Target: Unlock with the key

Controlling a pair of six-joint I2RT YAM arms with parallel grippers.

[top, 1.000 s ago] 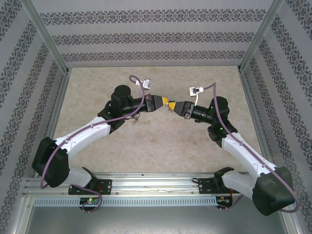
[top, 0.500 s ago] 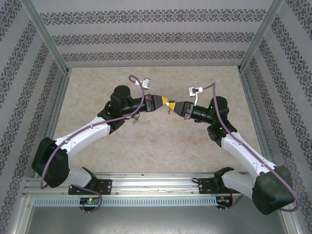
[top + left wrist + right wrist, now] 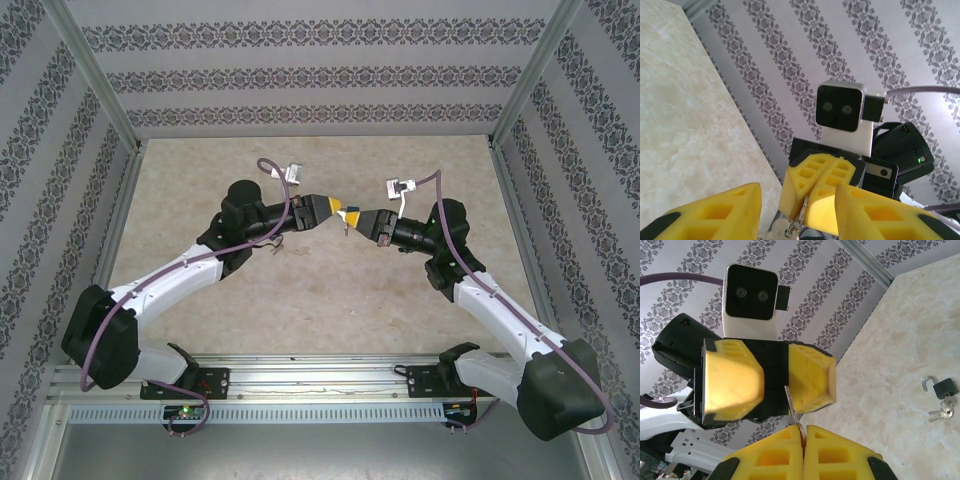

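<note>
Right wrist shows right tool (image 3: 802,435) clamping the key (image 3: 796,418), left tool (image 3: 774,382) parted.

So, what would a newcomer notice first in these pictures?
Two yellow-tipped claws meet tip to tip above the table: the right claw is shut on a key, and the left claw is open, facing it. A padlock with its shackle open lies on the table, spare keys beside it.

White arms (image 3: 510,340), blk joints (image 3: 555,395), purple cables (image 3: 680,277), yellow end effector pads (image 3: 732,380)
</note>
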